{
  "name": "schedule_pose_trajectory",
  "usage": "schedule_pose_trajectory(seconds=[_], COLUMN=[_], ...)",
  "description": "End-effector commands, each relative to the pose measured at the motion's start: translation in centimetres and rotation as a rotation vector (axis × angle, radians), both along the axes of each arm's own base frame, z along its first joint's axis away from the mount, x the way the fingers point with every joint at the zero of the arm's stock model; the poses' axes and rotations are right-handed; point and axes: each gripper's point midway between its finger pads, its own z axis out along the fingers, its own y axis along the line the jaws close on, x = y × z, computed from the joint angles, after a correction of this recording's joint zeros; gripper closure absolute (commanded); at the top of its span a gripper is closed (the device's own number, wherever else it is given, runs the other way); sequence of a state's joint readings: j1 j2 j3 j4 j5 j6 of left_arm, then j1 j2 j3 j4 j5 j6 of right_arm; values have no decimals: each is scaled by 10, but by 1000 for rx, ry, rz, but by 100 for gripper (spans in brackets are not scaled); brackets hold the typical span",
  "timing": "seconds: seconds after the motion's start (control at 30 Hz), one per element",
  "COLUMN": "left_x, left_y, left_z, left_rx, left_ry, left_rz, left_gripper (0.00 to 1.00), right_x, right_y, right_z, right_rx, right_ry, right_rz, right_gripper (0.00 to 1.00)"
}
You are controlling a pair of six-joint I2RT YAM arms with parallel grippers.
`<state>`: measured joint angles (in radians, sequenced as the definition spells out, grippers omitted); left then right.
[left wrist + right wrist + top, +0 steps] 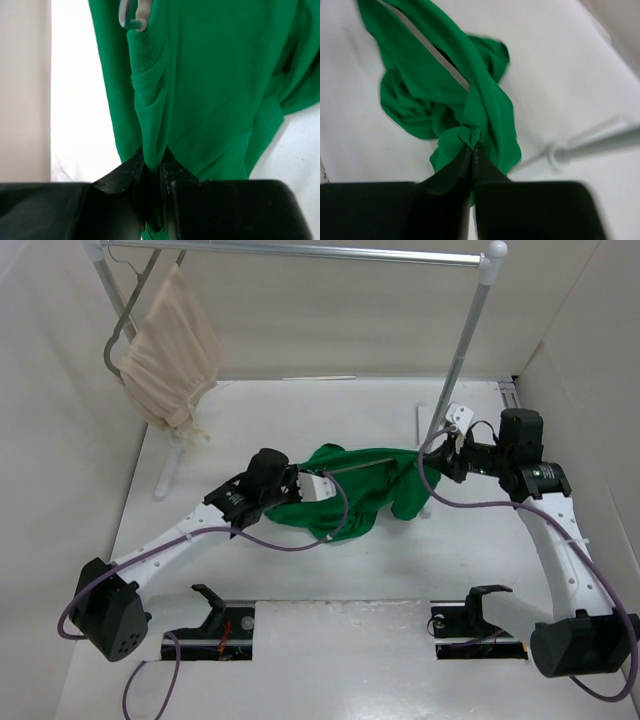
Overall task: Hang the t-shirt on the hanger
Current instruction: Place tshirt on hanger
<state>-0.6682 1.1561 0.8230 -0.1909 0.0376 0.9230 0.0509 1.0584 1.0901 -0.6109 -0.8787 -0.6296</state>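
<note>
Bright green cloth t-shirt (365, 490), soft and limp, is pinched by closed left end effector (151, 159) and right end effector (471, 148); hems likely grip best.

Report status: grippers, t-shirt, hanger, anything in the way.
Left gripper shut on t-shirt. Right gripper shut on t-shirt. Hanger partly wrapped in cloth. Rack post close beside right gripper.

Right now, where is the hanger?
In the top view, the hanger lies mid-picture, its thin bar showing along the far edge of the t-shirt, between the left gripper and the right gripper, which both pinch the green cloth.
</note>
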Motion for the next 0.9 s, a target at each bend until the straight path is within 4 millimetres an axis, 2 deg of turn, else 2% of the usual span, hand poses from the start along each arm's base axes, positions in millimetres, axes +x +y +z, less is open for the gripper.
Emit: schedule_pose_trajectory(seconds=[0.0,0.07,0.1,0.13,0.2,0.27,0.37,0.43,0.47,0.5,0.53,0.57,0.63,0.67,0.77,0.8,0.87], left_x=[-5,-17,-28,-32,-47,-52,-60,-58,-57,-57,-57,-53,-50,-49,-51,-54,-54], left_y=[2,-1,-11,-14,-19,-19,-14,-11,-12,-12,-12,-12,-8,-6,-3,-1,2], left_z=[23,26,27,24,15,9,-14,-22,-20,-20,-20,-18,-21,-21,-23,-30,-34], left_rx=[-34,-31,-48,-42,-34,-34,-12,7,-6,-6,-6,-6,-1,5,20,30,46], left_ry=[1,12,22,30,67,96,153,155,149,149,149,130,139,133,132,144,144], left_rz=[7,-71,-123,-137,-171,-177,-171,-154,-149,-149,-149,-136,-95,-85,-94,-94,-93], left_gripper=[100,100,100,100,100,100,100,100,100,100,100,100,100,100,100,100,100], right_x=[21,26,31,36,41,50,40,35,29,33,35,38,42,38,35,37,36], right_y=[-59,-73,-77,-79,-69,-47,9,32,35,38,38,36,21,16,17,19,23], right_z=[-32,-67,-71,-75,-72,-49,-30,-36,-46,-49,-63,-69,-97,-109,-123,-120,-127], right_rx=[-233,-305,-323,-328,-290,-211,-96,-22,-5,16,16,10,-24,-12,46,55,38], right_ry=[78,168,174,165,143,37,-81,-84,-39,-41,17,36,129,189,228,212,226], right_rz=[-287,-327,-345,-354,-337,-281,-129,-75,-64,-62,-79,-99,-181,-218,-243,-234,-224], right_gripper=[82,46,39,28,26,26,26,26,27,27,29,30,33,33,37,37,38])
